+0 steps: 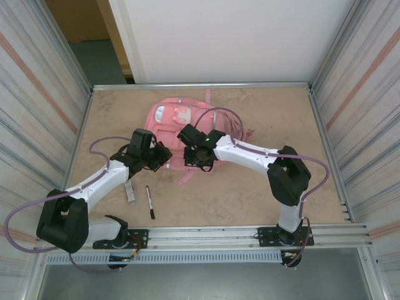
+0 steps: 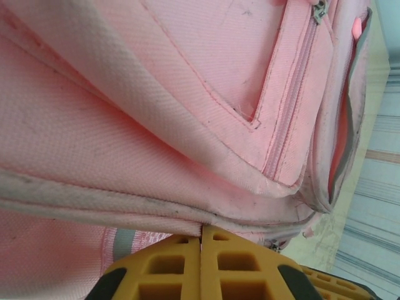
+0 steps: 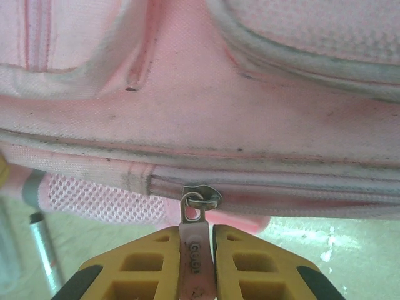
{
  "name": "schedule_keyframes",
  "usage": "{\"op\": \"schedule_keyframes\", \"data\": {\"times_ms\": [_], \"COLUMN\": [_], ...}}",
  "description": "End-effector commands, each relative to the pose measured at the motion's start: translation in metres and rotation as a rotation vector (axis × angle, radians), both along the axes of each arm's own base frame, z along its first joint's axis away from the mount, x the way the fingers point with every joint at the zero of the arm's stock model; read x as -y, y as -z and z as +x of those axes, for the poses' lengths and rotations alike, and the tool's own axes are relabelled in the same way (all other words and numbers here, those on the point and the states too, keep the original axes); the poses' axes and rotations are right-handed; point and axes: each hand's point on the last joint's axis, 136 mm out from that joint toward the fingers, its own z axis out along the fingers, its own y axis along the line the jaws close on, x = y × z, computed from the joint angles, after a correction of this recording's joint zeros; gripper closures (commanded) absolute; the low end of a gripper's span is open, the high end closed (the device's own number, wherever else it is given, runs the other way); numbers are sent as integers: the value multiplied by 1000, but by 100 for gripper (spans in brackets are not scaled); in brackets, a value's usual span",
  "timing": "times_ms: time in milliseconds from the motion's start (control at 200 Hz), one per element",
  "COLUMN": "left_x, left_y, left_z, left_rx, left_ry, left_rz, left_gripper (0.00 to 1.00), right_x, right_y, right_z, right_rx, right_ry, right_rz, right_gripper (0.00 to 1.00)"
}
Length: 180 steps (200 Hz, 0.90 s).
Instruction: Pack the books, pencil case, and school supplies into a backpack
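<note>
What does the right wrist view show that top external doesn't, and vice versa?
Right wrist: the right gripper pinched on the zipper pull, the slider above it, and a mesh side pocket.
Top external: the whole layout, with both arms bent over the bag, and a black pen and a small whitish bar lying on the table near the left arm.
Both: the pink backpack.

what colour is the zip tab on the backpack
The zip tab is pale pink, best seen in the right wrist view.
</note>
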Motion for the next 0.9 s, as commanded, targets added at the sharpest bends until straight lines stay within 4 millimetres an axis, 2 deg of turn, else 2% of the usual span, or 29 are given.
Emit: {"op": "schedule_keyframes", "data": {"times_ms": [0,130,281,496,616,757,897], "left_x": [-16,-37,-59,-89,-103,-98,-105], "left_y": [1,9,8,5,5,-6,-5], "left_z": [1,5,13,33,53,74,88], "left_rx": [27,12,25,42,37,63,59], "left_ry": [-10,-60,-85,-132,-154,-136,-147], "left_rz": [32,29,63,103,113,73,86], "left_gripper": [100,100,100,100,100,100,100], "right_x": [11,44,76,125,130,129,134], "right_y": [-8,-2,-9,-15,-17,-13,-6], "right_z": [-21,-24,-20,-4,-1,-1,2], "right_rx": [-170,-267,-327,-339,-353,-343,-248], "right_ry": [9,70,133,230,217,192,120], "right_rz": [147,213,337,443,488,478,434], "right_gripper": [100,99,100,100,100,100,100]}}
